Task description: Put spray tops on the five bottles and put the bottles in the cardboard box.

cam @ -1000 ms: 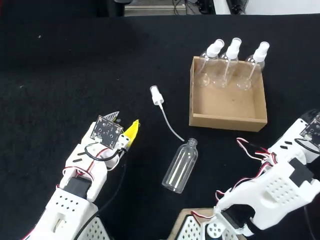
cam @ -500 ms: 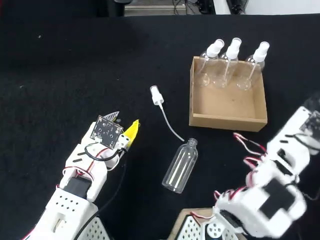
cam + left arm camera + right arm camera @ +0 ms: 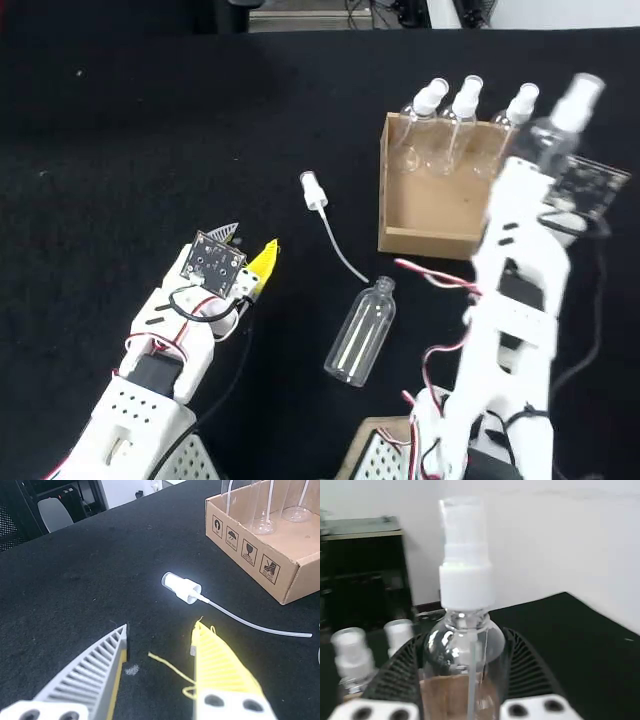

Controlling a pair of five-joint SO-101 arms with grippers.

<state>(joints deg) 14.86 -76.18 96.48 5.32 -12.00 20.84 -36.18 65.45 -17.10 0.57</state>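
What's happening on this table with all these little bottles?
The right arm holds a capped bottle in its jaws, raised over the cardboard box, where three capped bottles stand. A fifth bottle lies uncapped on the table, a spray top loose nearby. The left arm rests beside it, jaws open.

1. cardboard box: brown, shallow, open top, flat on the desk, right of centre.
2. three capped bottles: clear, white spray tops on, upright in a row along the box's far wall. The rightmost is partly hidden.
3. fourth capped bottle: clear, white spray top on, dip tube visible inside. It is upright, clamped between the right gripper jaws, off the desk by the box's far right corner.
4. uncapped bottle: clear, on its side on the desk near the box's near left corner, open neck toward the box.
5. loose spray top: white, lying on the desk left of the box. Its long dip tube curves to end just beside the uncapped bottle's neck.
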